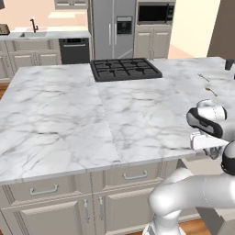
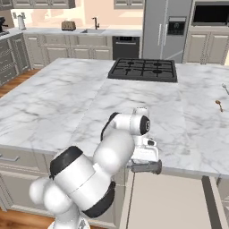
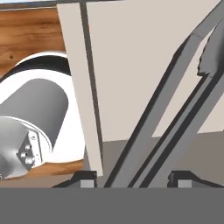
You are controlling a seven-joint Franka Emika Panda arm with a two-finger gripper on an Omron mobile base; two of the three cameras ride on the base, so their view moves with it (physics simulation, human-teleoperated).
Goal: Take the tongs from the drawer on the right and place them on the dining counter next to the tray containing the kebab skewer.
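Note:
The drawer (image 2: 172,201) stands pulled out under the dining counter's (image 2: 53,103) near edge, its pale inside bare in the right base view. My gripper (image 2: 145,168) hangs low over the drawer's left end, just below the counter edge; it also appears at the right edge of the left base view (image 1: 212,153). In the hand view the dark-grey tongs (image 3: 175,144) are held close up, their two arms running slantwise above the drawer floor (image 3: 131,65). My gripper (image 3: 135,178) is closed on the tongs, holding them. The tray and the kebab skewer are out of view.
A black gas hob (image 1: 125,69) sits at the back middle of the dining counter (image 1: 55,119). Thin brown-tipped cutlery pieces (image 1: 211,91) lie far right. Closed drawers and cabinet doors (image 1: 46,189) run below the counter. Wood floor (image 3: 30,35) lies beside the drawer.

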